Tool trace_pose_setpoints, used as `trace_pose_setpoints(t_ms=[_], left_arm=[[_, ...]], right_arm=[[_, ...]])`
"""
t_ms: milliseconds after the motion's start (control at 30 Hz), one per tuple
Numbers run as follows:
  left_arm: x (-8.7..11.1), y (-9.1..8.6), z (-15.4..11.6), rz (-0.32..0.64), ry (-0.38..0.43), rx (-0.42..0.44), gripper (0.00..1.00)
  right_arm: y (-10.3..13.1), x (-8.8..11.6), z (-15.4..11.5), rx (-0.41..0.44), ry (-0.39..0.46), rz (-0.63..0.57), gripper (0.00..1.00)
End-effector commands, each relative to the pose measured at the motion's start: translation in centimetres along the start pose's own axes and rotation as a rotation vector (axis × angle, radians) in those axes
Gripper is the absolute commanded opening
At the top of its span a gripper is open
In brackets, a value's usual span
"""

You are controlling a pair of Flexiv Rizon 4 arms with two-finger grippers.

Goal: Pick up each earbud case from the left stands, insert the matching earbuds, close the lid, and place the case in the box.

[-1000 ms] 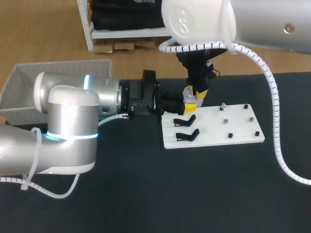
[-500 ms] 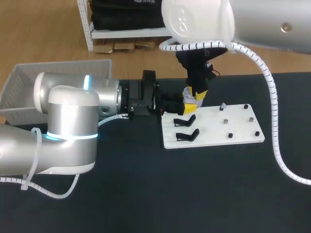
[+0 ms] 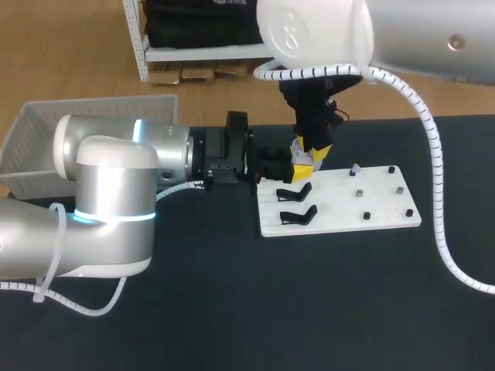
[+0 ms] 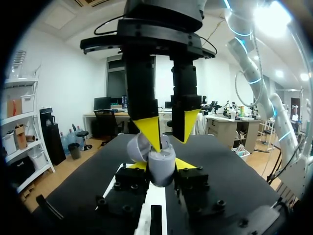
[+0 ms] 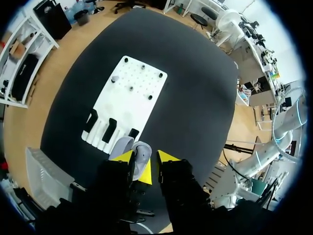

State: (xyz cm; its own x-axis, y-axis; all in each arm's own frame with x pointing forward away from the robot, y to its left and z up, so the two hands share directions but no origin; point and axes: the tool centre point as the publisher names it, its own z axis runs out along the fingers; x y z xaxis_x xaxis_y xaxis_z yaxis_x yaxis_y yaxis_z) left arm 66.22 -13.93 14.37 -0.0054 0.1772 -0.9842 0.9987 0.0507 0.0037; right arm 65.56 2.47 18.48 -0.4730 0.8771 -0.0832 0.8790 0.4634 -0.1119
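My left gripper [image 4: 162,167] is shut on a pale lavender earbud case [image 4: 163,170], whose lid [image 4: 135,146] stands open. In the head view this left gripper [image 3: 296,168] holds the case [image 3: 303,164] just past the far left corner of the white board [image 3: 340,202]. My right gripper [image 4: 167,142] comes straight down onto the case, one yellow fingertip [image 4: 150,133] reaching into its open top. Its fingers stand apart and I see nothing between them. From the right wrist view, the case [image 5: 140,155] lies just under that right gripper [image 5: 145,157]. A lavender earbud [image 3: 355,170] sits on the board.
Three black stands [image 3: 295,192] [image 3: 298,215] are on the board's left part, and several small dark pegs [image 3: 399,189] on its right part. A white basket [image 3: 46,147] stands at the table's far left. The board [image 5: 131,103] and the basket [image 5: 49,176] also show in the right wrist view.
My right gripper's fingers have spread a little over the open case. The left arm and the case have kept still.
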Motion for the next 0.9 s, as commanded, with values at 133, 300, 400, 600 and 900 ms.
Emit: trace_pose_setpoints(t_ms=[133,300,400,600,900], left_arm=[[0.1,0.0,0.0,0.004,-0.007,-0.005,0.00],[0.1,0.0,0.0,0.004,-0.007,-0.005,0.00],[0.1,0.0,0.0,0.004,-0.007,-0.005,0.00],[0.1,0.0,0.0,0.004,-0.007,-0.005,0.00],[0.1,0.0,0.0,0.004,-0.007,-0.005,0.00]], right_arm=[[-0.8,0.0,-1.0,-0.019,-0.010,-0.018,0.31],[-1.6,-0.3,-2.1,-0.121,0.017,-0.058,0.43],[-1.7,-0.4,-2.3,-0.196,0.024,-0.117,0.46],[-2.4,-1.0,-3.0,-0.338,0.027,-0.293,0.70],[-2.9,-2.4,-4.4,-0.423,0.019,-0.534,1.00]])
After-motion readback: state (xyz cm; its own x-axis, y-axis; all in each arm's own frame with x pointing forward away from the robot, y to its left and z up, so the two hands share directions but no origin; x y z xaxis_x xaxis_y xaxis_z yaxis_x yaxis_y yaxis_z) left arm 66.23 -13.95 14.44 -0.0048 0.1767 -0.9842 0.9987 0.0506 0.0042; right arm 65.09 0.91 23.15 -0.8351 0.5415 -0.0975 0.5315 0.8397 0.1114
